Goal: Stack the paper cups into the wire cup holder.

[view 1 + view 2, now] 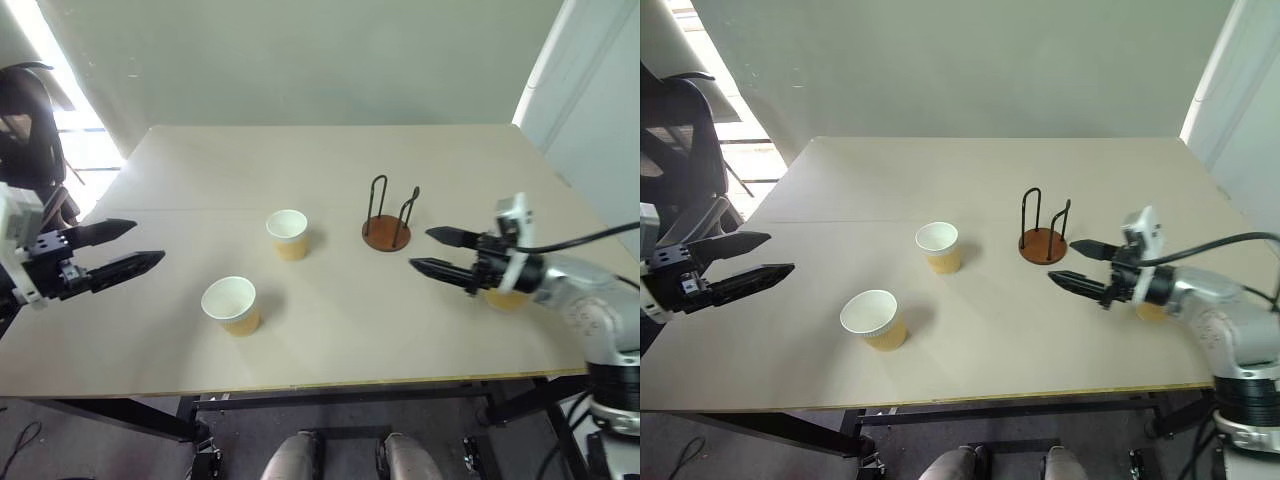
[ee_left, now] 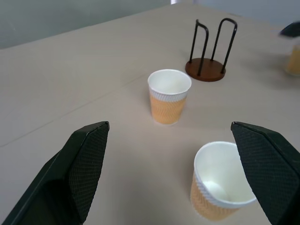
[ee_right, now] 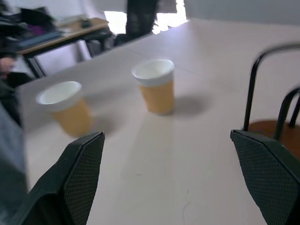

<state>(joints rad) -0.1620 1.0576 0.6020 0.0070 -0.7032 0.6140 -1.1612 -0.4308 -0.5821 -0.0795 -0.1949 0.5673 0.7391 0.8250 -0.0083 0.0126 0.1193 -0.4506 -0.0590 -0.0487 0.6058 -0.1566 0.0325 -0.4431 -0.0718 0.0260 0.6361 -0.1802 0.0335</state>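
Two paper cups stand upright on the table: one [image 1: 288, 234] near the middle and one [image 1: 231, 305] closer to the front left. A third paper cup [image 1: 1152, 311] sits at the right, mostly hidden behind my right wrist. The wire cup holder [image 1: 387, 225], a brown disc with two black wire loops, stands right of the middle cup with nothing in it. My left gripper [image 1: 148, 243] is open above the table's left edge, pointing toward the cups. My right gripper [image 1: 420, 249] is open and holds nothing, just front-right of the holder and pointing left.
The light wooden table [image 1: 330, 350] has its front edge close to me and a seam running across its middle. A dark office chair [image 1: 680, 120] stands off the table's left side. A wall lies beyond the far edge.
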